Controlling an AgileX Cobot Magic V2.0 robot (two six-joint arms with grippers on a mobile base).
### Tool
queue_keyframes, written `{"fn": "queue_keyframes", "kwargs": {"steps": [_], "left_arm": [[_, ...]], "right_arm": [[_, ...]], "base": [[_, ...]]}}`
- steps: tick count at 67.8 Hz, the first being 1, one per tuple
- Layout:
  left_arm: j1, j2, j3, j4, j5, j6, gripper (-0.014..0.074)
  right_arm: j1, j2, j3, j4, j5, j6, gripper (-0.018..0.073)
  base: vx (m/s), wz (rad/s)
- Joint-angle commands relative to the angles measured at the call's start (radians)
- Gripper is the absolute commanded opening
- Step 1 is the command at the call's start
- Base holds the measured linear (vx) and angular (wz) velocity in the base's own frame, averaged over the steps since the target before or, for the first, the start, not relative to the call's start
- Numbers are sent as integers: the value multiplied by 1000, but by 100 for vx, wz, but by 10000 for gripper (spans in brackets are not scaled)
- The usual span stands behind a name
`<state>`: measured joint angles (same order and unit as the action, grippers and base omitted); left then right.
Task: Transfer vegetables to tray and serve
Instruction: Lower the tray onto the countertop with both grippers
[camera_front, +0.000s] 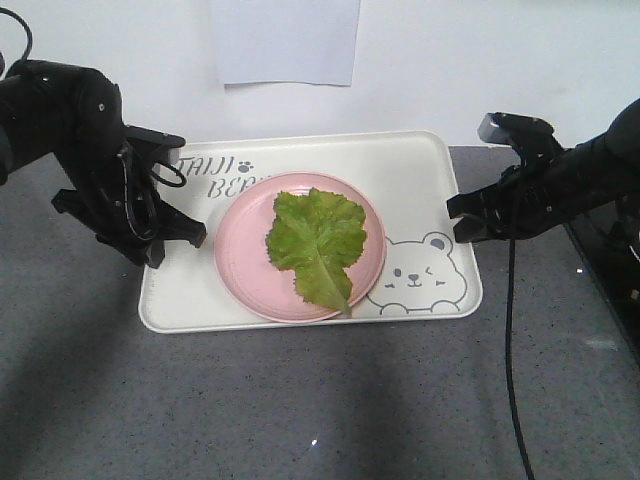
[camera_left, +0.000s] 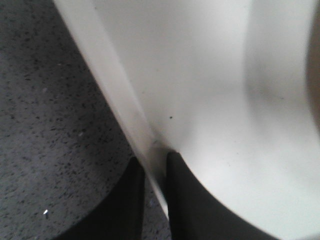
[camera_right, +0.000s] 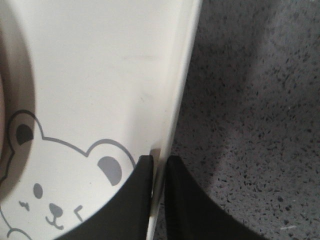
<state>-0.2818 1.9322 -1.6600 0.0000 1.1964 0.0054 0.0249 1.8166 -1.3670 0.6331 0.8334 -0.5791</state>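
- Front view: tray (camera_front: 430, 170) held centre frame above grey surface (camera_front: 300, 410), long axis left–right. Lettuce (camera_front: 318, 243) on pink plate (camera_front: 240, 270) mid-tray, stem tip pointing lower right, long axis near vertical in frame. Left end effector (camera_front: 170, 245) at tray's left short edge, right end effector (camera_front: 462, 218) at right short edge; both equally near.
- Left wrist view: fingers (camera_left: 185, 200) narrow, straddling tray rim, one each side; looks clamped.
- Right wrist view: fingers (camera_right: 137, 195) narrow, pinching rim beside bear drawing (camera_right: 55, 200). Likely next: lower tray to table w/ both arms.
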Motion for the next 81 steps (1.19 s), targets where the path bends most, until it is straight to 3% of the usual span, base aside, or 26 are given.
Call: {"fn": "queue_keyframes", "kwargs": {"steps": [1,52,81], "left_arm": [[-38,-35,-31,-173,-84,52,-6],[-38,53,-31,-144,-85,52,-6],[-38,55,-31,-144,-78,55,11]], "right_arm": [[46,-27,-33,147,82,-39,-3],[46,7,-33,71,111,-38,20],[46,7,-33,55,122,-30,226]], "base": [[0,0],[0,0],[0,0]]}}
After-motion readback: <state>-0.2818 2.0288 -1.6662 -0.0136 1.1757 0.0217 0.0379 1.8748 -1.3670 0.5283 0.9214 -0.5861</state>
